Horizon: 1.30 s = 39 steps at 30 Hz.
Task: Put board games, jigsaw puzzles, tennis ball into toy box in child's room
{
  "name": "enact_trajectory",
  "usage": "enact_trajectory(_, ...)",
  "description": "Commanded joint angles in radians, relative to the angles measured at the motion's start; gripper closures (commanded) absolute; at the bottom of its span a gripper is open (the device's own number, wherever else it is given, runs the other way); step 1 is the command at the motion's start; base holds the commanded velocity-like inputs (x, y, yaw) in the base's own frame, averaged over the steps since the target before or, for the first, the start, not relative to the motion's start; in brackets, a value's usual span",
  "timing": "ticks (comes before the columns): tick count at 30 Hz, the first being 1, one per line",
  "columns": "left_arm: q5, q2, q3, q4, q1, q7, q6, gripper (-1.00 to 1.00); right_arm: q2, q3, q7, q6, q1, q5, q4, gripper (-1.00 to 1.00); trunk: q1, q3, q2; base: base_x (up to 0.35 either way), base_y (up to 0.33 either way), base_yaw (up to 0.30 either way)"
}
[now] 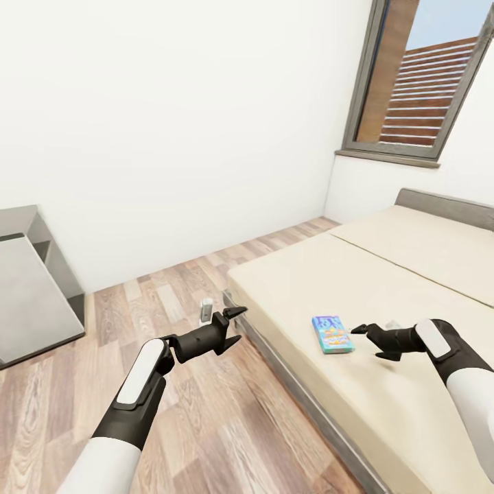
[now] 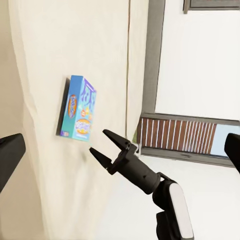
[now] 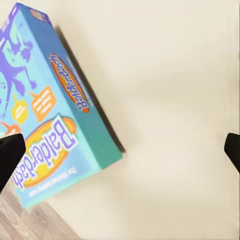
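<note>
Closely, "Balderdash" lettering on board game, right wrist view

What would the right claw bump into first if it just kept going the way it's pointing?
Probably the blue board game lying on the bed. The open right gripper points at its near edge, just short of it, though its height above the mattress is hard to judge.

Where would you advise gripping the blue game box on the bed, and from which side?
Probably across its short width, from above. The game box lies flat on the bed, so only its thin long edges give the fingers purchase. The open right gripper sits just beside it, nearest to do so.
</note>
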Motion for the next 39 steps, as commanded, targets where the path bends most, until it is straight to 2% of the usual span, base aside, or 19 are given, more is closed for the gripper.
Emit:
enact_trajectory(1,0.011,0.000,0.001,-0.001,0.000,0.010,0.002,-1.00,-0.001,-0.005,0.004,0.005,0.000,0.006,-0.002,-1.00,0.000,-0.001,0.000,0.000,-0.018,-0.180)
enact_trajectory(12,0.011,0.000,0.002,-0.001,0.000,0.010,0.002,-1.00,-0.006,-0.005,0.004,0.005,0.000,0.005,-0.006,-1.00,0.000,-0.001,0.000,0.000,-0.008,-0.133)
enact_trajectory(39,0.011,0.000,0.001,-0.002,0.000,0.010,0.002,-1.00,-0.003,-0.004,0.007,0.004,0.000,0.003,-0.006,-1.00,0.000,-0.001,0.000,0.036,-0.001,-0.012)
